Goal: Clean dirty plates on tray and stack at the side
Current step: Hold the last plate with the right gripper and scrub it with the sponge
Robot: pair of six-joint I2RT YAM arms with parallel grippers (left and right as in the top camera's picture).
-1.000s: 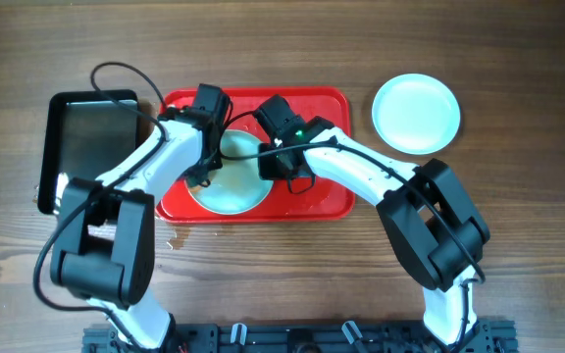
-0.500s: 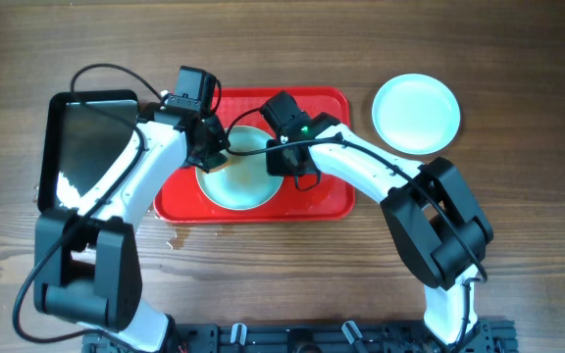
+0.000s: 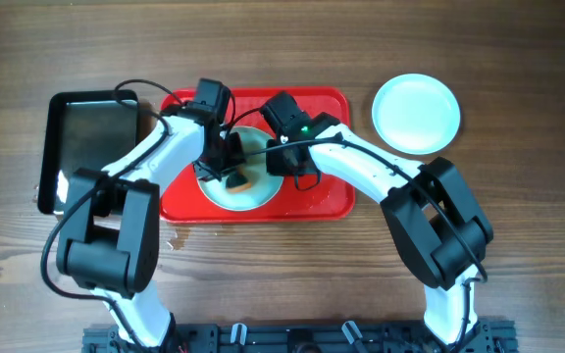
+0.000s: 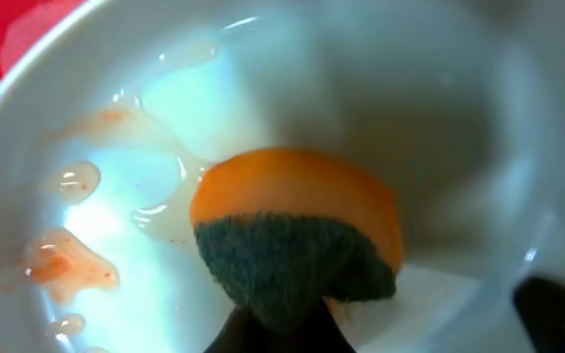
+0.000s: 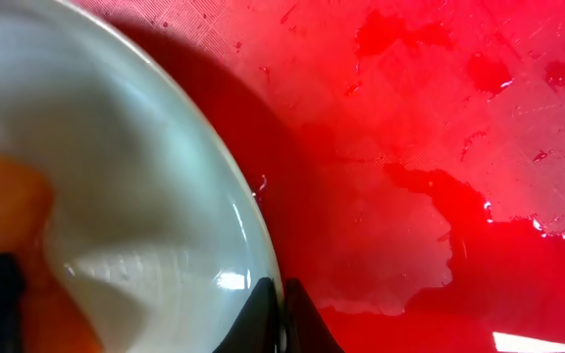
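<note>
At far left we see a black pan (image 3: 91, 132) on the bench (image 3: 518, 216). Next, the left jaws are pinched shut on an orange-and-green sponge (image 4: 297, 230), pressed onto the dirty plate (image 3: 255, 196), which lies in the red tray (image 3: 327, 201) with orange smears (image 4: 62, 265) near its rim. The right jaws clamp that plate's right edge, as far as we can judge. A clean plate (image 3: 417, 113) sits on the bench right of the tray, apart from it
</note>
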